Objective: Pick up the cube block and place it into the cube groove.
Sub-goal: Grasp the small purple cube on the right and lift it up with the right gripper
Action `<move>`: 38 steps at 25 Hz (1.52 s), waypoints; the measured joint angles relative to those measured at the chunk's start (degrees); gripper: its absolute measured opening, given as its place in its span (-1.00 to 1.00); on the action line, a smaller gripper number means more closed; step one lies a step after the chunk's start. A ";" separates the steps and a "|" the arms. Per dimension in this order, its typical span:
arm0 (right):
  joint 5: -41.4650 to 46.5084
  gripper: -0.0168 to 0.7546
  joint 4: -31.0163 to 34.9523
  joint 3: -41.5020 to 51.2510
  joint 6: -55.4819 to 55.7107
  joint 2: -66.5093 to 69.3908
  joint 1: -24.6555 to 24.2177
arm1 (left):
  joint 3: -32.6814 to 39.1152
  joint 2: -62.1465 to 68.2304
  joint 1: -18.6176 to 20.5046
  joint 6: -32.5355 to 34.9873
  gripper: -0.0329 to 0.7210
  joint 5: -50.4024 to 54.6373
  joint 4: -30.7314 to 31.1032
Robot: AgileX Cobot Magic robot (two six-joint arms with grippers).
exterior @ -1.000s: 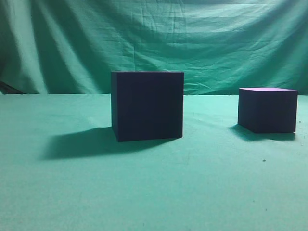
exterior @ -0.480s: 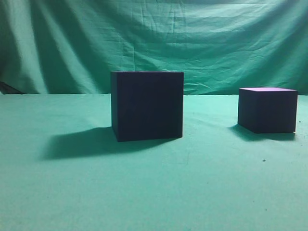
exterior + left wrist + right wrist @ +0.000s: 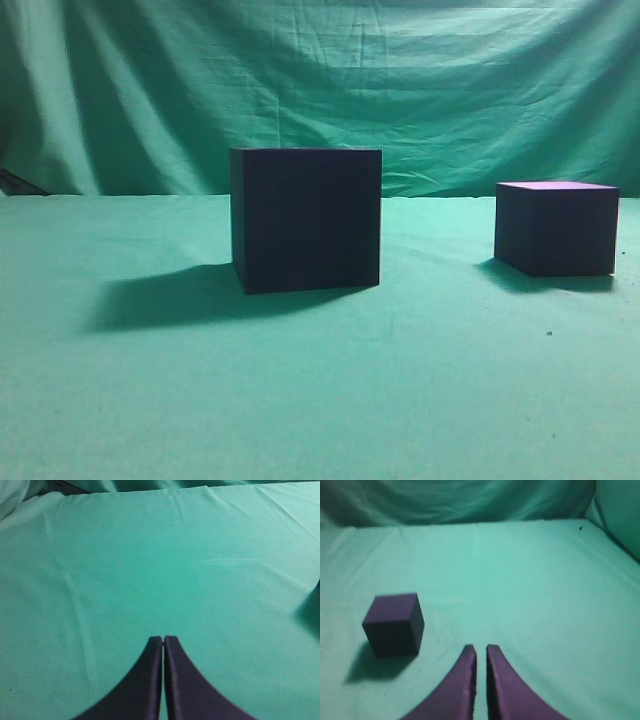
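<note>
The cube groove (image 3: 305, 220), a large near-black box, stands at the middle of the green table in the exterior view. The cube block (image 3: 556, 230), smaller and dark purple with a lighter purple top, stands to its right and well apart from it. In the right wrist view the cube block (image 3: 394, 624) sits ahead and to the left of my right gripper (image 3: 481, 648), whose jaws are together with a thin gap and hold nothing. My left gripper (image 3: 163, 639) is shut and empty above bare cloth. Neither gripper shows in the exterior view.
Green cloth (image 3: 400, 380) covers the table, and a draped green backdrop (image 3: 400, 80) hangs behind it. The large box casts a shadow (image 3: 170, 298) to its left. A dark shadow (image 3: 309, 611) shows at the right edge of the left wrist view.
</note>
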 joint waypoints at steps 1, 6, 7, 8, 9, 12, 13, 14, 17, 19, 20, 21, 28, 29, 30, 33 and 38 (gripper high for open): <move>-2.43 -0.83 0.42 0.00 0.00 0.00 0.00 | 0.00 0.00 0.00 0.00 -0.91 0.00 0.00; -25.60 -0.83 1.37 0.10 0.47 0.00 0.00 | 0.00 0.00 0.00 0.00 -0.91 0.00 0.00; -28.48 -0.83 1.50 0.10 0.57 0.00 0.00 | 0.00 0.00 0.00 0.00 -0.91 0.00 0.00; -29.09 -0.83 1.62 -0.04 0.93 0.00 0.00 | 0.00 0.00 0.00 0.00 -0.91 0.00 0.00; -27.54 -0.83 1.74 -0.90 1.83 0.00 0.00 | 0.00 0.00 0.00 0.00 -0.91 0.00 0.00; -20.73 -0.83 1.97 -6.19 3.10 2.24 0.00 | 0.00 0.00 0.00 0.00 -0.91 0.00 0.00; -18.35 -0.83 2.64 -8.58 3.34 4.31 0.00 | 0.00 0.00 0.00 0.00 -0.91 0.00 0.00; -15.25 -0.83 3.69 -10.70 3.91 6.43 0.00 | 0.00 0.00 0.00 0.00 -0.91 0.00 0.00; -4.78 -0.83 9.10 -18.20 5.26 15.83 0.00 | 0.00 0.00 0.00 0.00 -0.91 0.00 0.00; 0.99 -0.83 10.46 -21.87 5.54 22.45 0.00 | 0.00 0.00 0.00 0.00 -0.91 0.00 0.00; 3.15 -0.83 10.71 -23.56 5.54 25.98 0.00 | 0.00 0.00 0.00 0.00 -0.91 0.00 0.00; 5.66 -0.83 10.85 -24.90 4.89 28.88 0.00 | 0.00 0.00 0.00 0.00 -0.91 0.00 0.00; 21.25 -0.96 16.05 -37.96 -14.91 49.54 0.40 | 0.00 0.00 0.00 0.00 -0.91 0.00 0.00; 23.22 -0.96 16.65 -40.26 -16.06 52.28 1.28 | 0.00 0.00 0.00 0.00 -0.91 0.00 0.00; 24.98 -0.96 16.90 -42.46 -16.90 54.90 2.76 | 0.00 0.00 0.00 0.00 -0.91 0.00 0.00; 28.19 -0.96 14.85 -48.23 -16.19 61.98 9.00 | 0.00 0.00 0.00 0.00 -0.91 0.00 0.00; 31.86 -0.96 2.76 -57.57 -5.67 74.03 18.00 | 0.00 0.00 0.00 0.00 -0.91 0.00 0.00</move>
